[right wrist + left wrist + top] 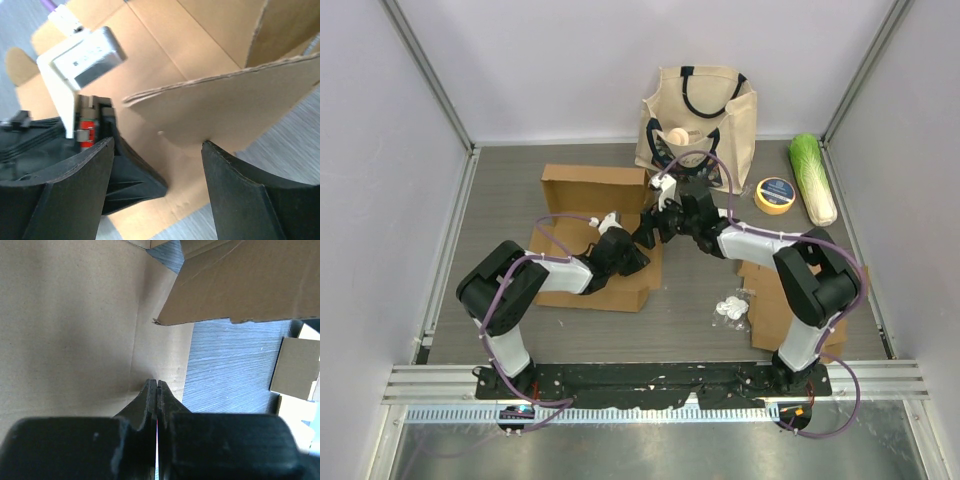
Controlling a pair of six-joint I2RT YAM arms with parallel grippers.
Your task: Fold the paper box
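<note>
- Paper box lies partly folded on the left-centre of the tabletop, its far panel standing upright; both arms meet at its right-hand side.
- Left gripper is closed tight with nothing between its fingers; its joined tips appear to press down on the base panel just beside a crease, acting as a hold-down.
- Right gripper stands wide, its fingers on either side of the raised side flap, not clamped on it.
- We judge the step in hand to be folding this flap inward about its upright crease.
- To do it well, we want the left tips pinning the panel close to the fold line so the sheet cannot slide or lift, and the right fingers pushing the flap low near its hinge, sweeping in an arc about the crease rather than straight across.
- We watch for the flap buckling mid-panel, and for the two grippers, which sit very near each other, colliding.
</note>
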